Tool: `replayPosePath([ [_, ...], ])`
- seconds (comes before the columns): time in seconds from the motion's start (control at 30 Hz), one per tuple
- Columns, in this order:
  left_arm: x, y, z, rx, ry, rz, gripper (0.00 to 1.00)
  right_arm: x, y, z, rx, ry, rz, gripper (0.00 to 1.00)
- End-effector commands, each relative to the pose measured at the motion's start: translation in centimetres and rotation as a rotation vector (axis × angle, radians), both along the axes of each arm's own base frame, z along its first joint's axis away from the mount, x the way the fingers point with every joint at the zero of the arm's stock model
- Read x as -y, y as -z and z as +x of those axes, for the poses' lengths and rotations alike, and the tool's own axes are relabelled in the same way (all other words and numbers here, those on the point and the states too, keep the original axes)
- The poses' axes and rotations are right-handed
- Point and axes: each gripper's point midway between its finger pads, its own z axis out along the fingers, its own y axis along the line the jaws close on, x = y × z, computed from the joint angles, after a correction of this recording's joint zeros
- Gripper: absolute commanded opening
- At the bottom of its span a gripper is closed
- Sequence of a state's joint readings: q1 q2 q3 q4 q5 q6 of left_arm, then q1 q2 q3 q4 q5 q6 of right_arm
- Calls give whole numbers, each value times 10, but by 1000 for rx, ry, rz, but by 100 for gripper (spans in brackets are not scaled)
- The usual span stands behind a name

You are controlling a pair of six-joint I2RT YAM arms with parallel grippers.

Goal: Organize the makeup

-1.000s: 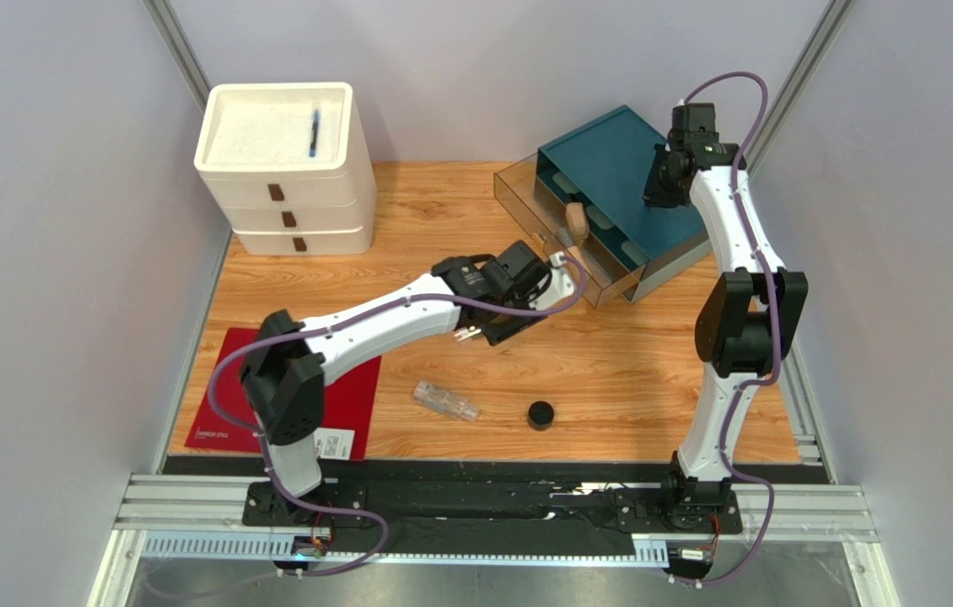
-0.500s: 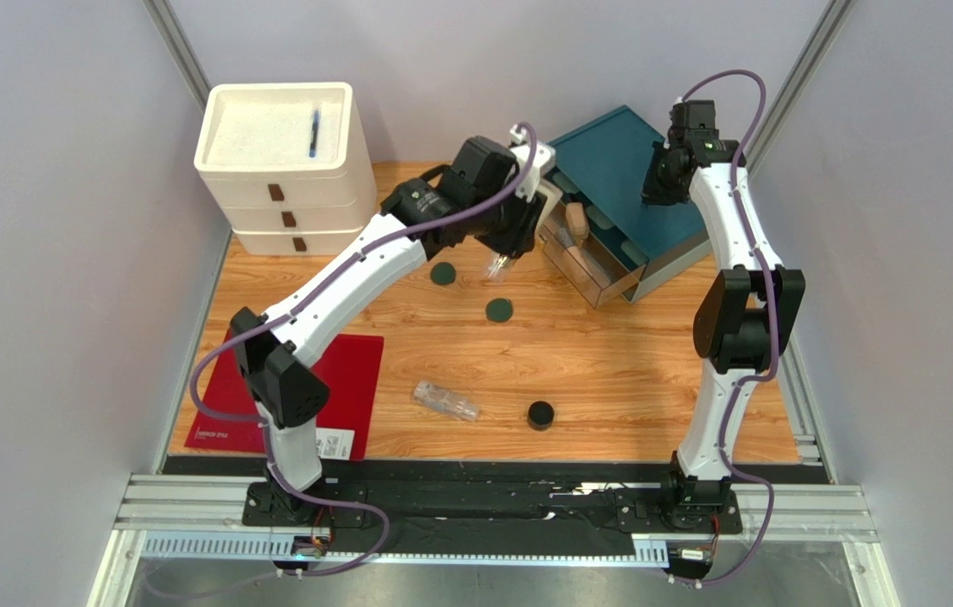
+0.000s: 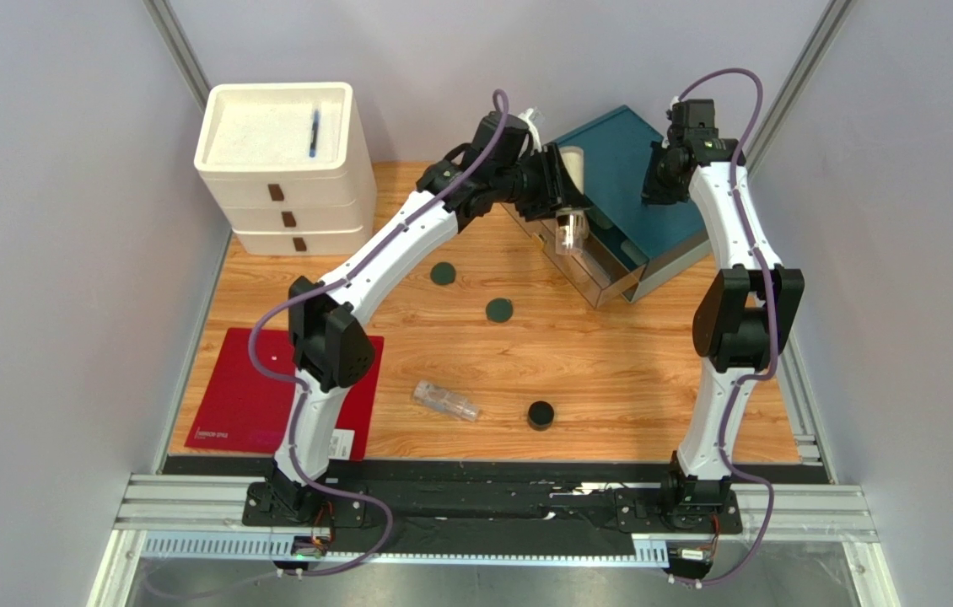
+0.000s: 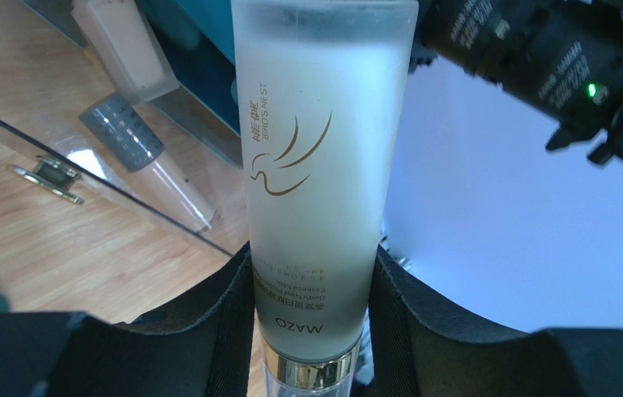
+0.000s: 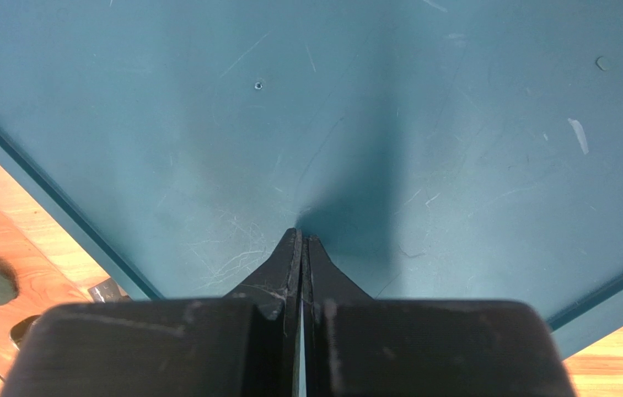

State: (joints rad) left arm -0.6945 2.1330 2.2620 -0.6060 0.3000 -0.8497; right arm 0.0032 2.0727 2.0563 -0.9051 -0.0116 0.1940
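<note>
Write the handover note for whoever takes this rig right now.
Left gripper: shut on the cream bottle, up by the open drawer of the teal organizer.
Right gripper: shut, empty, tips on the organizer's top.
Done: two beige bottles lie in the drawer.
Left: cream bottle in; then two green discs, clear bottle and black jar, all on the table.

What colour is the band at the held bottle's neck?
Gold band on the bottle; left wrist view.
</note>
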Motion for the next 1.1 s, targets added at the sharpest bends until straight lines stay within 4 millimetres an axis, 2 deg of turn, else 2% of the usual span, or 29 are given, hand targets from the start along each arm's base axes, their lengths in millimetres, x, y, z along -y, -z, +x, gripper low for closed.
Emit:
replayPosePath([
  [0.0, 8, -47, 35, -33, -103, -262, 0, -7, 36, -19, -144, -32, 11, 0],
  [0.1, 9, -38, 51, -80, -142, -298, 0, -9, 38, -19, -149, -35, 25, 0],
  [0.13, 8, -41, 56, -83, -155, -307, 0, -10, 39, -18, -149, -38, 28, 0],
  [0.27, 5, -9, 76, -163, -234, -299, 0, -10, 42, -20, -158, -41, 29, 0],
  [0.37, 0, 0, 90, -151, -297, -287, 0, -10, 43, -21, -161, -45, 27, 0],
  [0.4, 1, -3, 93, -126, -295, -288, 0, -10, 42, -21, -160, -47, 27, 0],
  [0.47, 1, 6, 99, -125, -306, -270, 0, -10, 41, -20, -155, -47, 27, 0],
  [0.5, 0, 1, 101, -117, -305, -277, 0, -11, 42, -20, -158, -49, 29, 0],
  [0.53, 1, 6, 105, -120, -306, -277, 0, -11, 42, -19, -153, -52, 31, 0],
  [0.6, 0, 8, 107, -118, -311, -277, 7, -12, 42, -19, -157, -49, 35, 0],
  [0.63, -1, 11, 110, -118, -319, -275, 16, -12, 41, -18, -155, -51, 35, 0],
  [0.8, 0, 23, 111, -141, -310, -259, 42, -12, 41, -18, -155, -55, 33, 0],
  [0.97, -1, 18, 116, -131, -313, -284, 53, -12, 43, -19, -162, -57, 36, 0],
  [1.0, -1, 17, 116, -127, -312, -285, 57, -13, 43, -19, -161, -58, 37, 0],
  [1.03, -3, 17, 118, -124, -319, -286, 66, -12, 44, -20, -164, -57, 36, 0],
  [1.07, -3, 16, 118, -126, -319, -289, 69, -12, 44, -20, -164, -60, 34, 0],
])
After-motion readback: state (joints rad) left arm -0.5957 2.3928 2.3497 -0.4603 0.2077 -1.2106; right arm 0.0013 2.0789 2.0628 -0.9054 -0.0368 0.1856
